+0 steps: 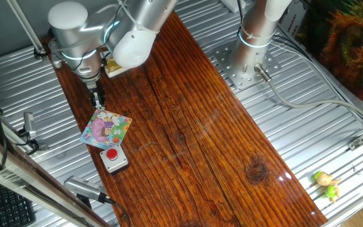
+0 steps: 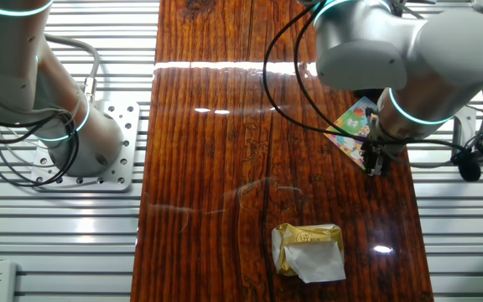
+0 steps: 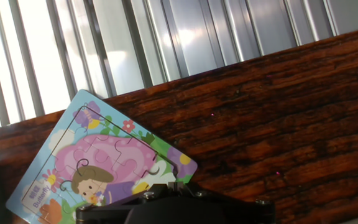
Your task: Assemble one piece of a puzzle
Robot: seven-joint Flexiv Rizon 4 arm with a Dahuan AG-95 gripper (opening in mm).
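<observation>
Gripper (image 1: 97, 101) hangs just above the puzzle's (image 1: 106, 128) far edge on the wooden table (image 1: 200, 126). Fingers look close together; can't tell if anything's held.

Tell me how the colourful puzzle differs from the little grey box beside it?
The puzzle is a thin flat board with a pastel cartoon picture; the grey box is plain, thicker and carries a red button. The puzzle is larger across than the box. Both lie on the wooden table near its edge.
</observation>
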